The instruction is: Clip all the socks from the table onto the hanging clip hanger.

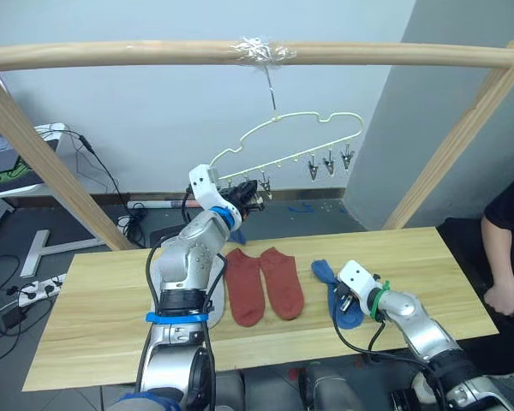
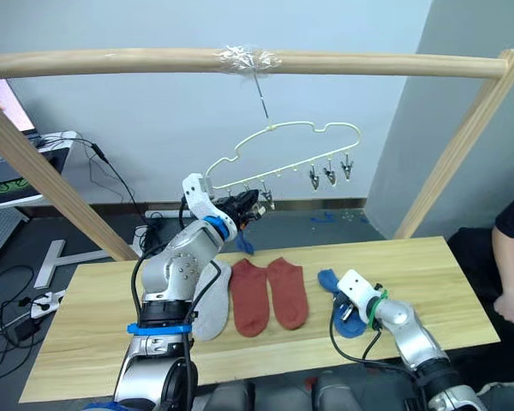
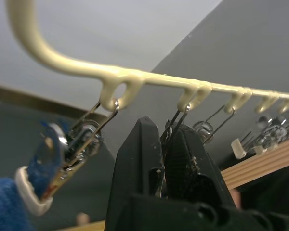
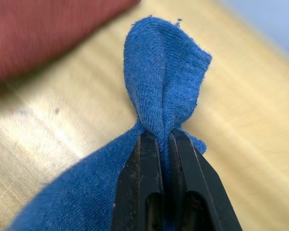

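The pale yellow-green clip hanger [image 1: 301,127] hangs from the wooden bar, and its clips [image 1: 329,163] dangle below it. My left gripper [image 3: 166,132] is raised to the hanger's left end and is shut on the second metal clip [image 3: 176,120]. The clip beside it [image 3: 82,139] holds blue knit [image 3: 38,166]. On the table [image 1: 94,317] lie two rust red socks [image 1: 264,285] side by side. A light grey sock [image 2: 207,304] is partly hidden by my left arm. My right gripper [image 4: 164,137] is shut on a bunched blue sock [image 1: 336,295] at the table's front right.
A frame of round wooden poles [image 1: 120,55] spans the table, with slanted legs at both sides. A person [image 1: 507,248] sits at the far right edge. Cables and a power strip [image 1: 34,289] lie on the floor to the left.
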Robot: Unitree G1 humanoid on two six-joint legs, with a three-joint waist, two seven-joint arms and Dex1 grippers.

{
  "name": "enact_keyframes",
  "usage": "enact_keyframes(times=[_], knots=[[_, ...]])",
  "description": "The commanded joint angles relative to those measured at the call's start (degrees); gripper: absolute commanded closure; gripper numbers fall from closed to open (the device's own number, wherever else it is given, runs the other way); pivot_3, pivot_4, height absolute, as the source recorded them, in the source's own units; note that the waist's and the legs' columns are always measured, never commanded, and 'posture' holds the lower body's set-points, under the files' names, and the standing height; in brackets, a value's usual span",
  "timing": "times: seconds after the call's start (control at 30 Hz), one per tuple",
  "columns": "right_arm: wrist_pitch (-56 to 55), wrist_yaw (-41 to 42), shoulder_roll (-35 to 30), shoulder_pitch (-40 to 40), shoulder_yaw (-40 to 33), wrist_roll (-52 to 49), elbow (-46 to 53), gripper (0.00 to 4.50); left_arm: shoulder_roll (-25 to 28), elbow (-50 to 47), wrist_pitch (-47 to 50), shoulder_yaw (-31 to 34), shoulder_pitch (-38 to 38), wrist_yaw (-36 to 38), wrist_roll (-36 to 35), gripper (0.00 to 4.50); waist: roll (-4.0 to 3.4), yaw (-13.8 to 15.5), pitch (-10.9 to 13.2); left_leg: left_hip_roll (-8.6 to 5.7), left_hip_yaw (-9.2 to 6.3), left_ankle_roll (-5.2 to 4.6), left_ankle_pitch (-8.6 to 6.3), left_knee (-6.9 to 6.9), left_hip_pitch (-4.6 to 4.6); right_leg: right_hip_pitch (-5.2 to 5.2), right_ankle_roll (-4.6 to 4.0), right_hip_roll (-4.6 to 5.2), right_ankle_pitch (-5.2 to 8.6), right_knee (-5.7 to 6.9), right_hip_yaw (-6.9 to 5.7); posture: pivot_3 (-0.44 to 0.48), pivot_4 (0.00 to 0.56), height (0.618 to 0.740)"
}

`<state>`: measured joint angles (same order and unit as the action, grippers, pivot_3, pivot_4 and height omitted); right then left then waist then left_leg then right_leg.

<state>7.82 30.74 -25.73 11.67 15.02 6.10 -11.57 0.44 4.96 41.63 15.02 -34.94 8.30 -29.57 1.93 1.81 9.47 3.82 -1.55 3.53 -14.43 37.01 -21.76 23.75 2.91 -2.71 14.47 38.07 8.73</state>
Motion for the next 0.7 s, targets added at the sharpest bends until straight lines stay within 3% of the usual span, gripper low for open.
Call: enact_keyframes(times=[0.03,0.3,0.7], knots=[[2.9,-1.7,2.5,3.4,-0.9,0.3,9.9,4.43,-0.2,-1.6,4.6,2.0,-0.7,-1.5,-4.2,4.35,0.00,-0.5,0.0,0.00,-0.04,0.00,0.00,-0.01,0.00,0.01,0.00,-0.02,0.00,0.00,-0.01,0.201,0.153,0.740],[8.7,-2.6,9.5,10.4,0.9,0.3,13.0,4.43,-0.5,-2.4,7.4,3.4,-1.6,-3.5,-8.4,4.35,0.01,0.1,0.0,-0.03,-0.10,0.01,0.00,-0.01,-0.11,0.01,0.00,0.02,0.00,-0.11,-0.05,0.200,0.147,0.740],[10.2,0.7,12.1,12.3,2.5,-1.3,11.5,4.43,-0.8,-2.4,7.0,3.4,-1.6,-4.3,-10.6,4.35,0.01,0.0,0.0,-0.04,-0.09,0.01,0.00,-0.03,-0.15,0.07,0.01,0.03,0.01,-0.11,-0.05,0.205,0.147,0.740]])
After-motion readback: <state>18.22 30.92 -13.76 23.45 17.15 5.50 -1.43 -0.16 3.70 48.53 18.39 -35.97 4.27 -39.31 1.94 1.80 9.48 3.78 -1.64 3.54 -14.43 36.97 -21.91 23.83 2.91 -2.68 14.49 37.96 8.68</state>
